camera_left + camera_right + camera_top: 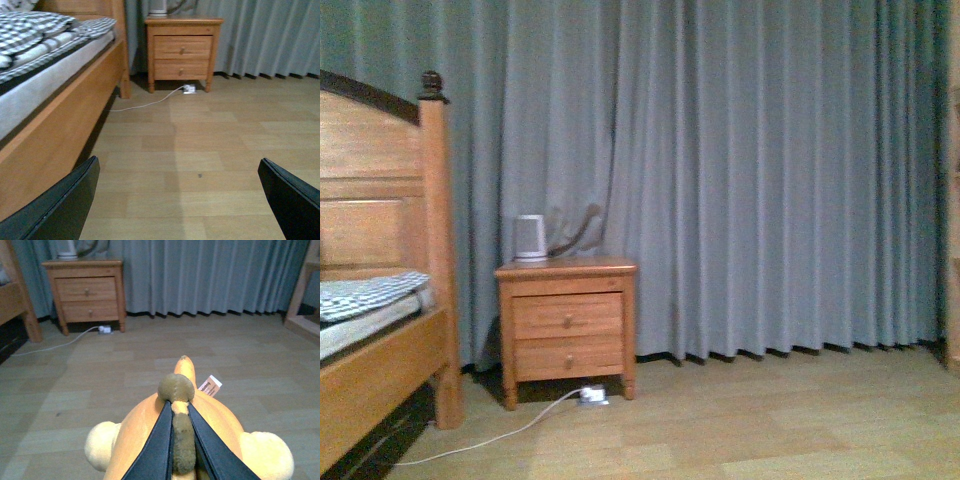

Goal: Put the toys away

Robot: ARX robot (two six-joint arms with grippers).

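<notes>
The orange-yellow plush animal [145, 435] fills the near part of the right wrist view, held above the wood floor. It has pale yellow rounded limbs, an olive-brown nub [176, 387] and a small label. My right gripper [180, 407] is shut on it, its black fingers [160, 445] pinching the olive-brown ridge on its back. My left gripper [177, 180] is open and empty, low over the floor beside the bed, with its black fingers [60, 210] far apart. Neither arm shows in the front view.
A wooden bed [380, 300] with checked bedding [45, 30] stands at the left. A two-drawer nightstand [568, 325] with a small white box-like device stands against grey curtains [750, 170]. A white cable and plug [592, 396] lie on the floor. A wooden frame [305, 295] stands at the right.
</notes>
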